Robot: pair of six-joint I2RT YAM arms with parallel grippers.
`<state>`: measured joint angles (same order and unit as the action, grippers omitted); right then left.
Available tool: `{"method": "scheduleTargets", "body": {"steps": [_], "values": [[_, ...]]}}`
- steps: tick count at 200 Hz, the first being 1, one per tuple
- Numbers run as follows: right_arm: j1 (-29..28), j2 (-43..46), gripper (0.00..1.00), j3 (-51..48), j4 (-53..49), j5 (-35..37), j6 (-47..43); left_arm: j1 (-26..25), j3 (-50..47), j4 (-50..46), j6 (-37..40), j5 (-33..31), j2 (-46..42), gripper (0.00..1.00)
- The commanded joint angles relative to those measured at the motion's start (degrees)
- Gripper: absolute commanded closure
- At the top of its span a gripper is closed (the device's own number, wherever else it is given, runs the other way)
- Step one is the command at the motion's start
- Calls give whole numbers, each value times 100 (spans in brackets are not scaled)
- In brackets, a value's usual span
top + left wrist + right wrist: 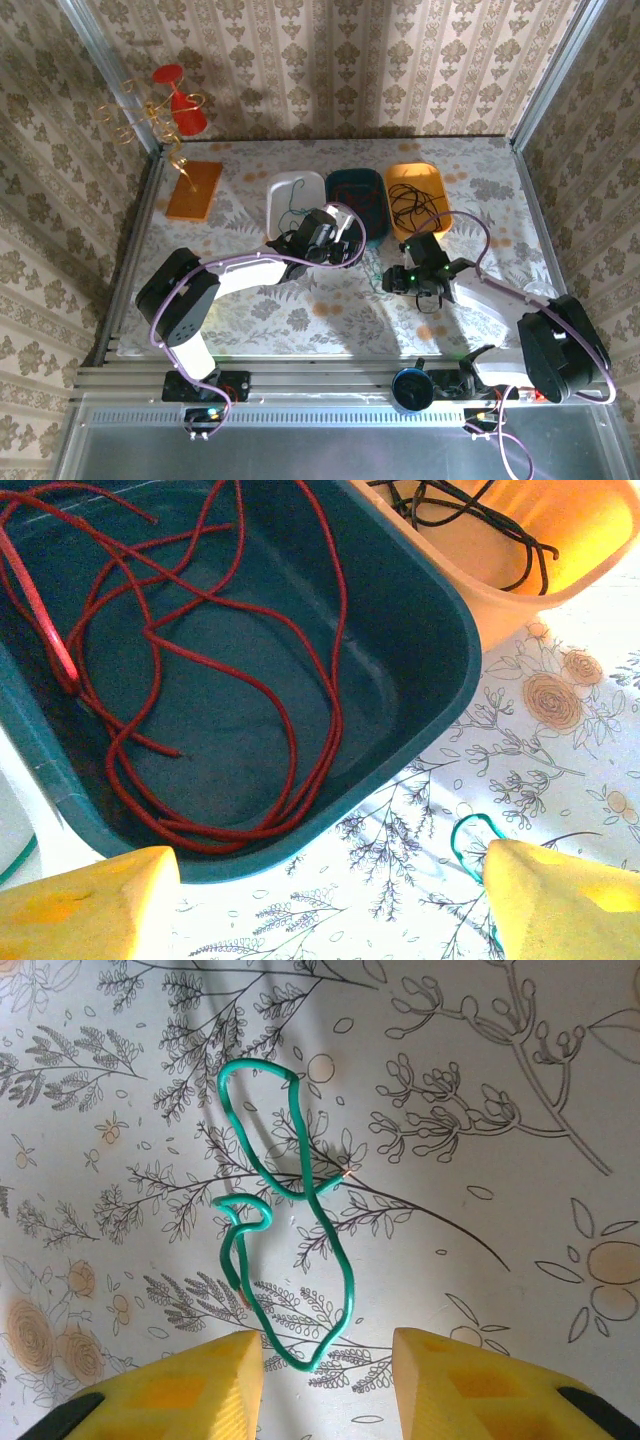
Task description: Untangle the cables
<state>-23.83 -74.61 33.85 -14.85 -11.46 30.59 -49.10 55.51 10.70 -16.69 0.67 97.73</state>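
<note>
Thin green cable flat on the table, bent into crooked loops, copper showing at both tips, lowest loop between the spread, empty fingers of the right claw. Red cable in loose coils inside the teal tray. Black cable bunched in the orange tray. Left claw wide, holding nothing, just beside the teal tray.

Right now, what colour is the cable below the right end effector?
Green: the cable shows best in the right wrist view.
</note>
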Motion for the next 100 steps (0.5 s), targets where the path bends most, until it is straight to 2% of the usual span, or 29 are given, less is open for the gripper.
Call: {"method": "scheduleTargets", "body": {"steps": [1,68,100], "values": [[-34,-128,60,-86,100,-223,-85,-1,101,5,-1,-49,-16,19],[-34,-417,60,-122,242,-113,-30,5,118,-29,-1,-66,-17,19],[-57,-690,60,9,41,154,59,8,118,-40,8,-66,-35,19]]}}
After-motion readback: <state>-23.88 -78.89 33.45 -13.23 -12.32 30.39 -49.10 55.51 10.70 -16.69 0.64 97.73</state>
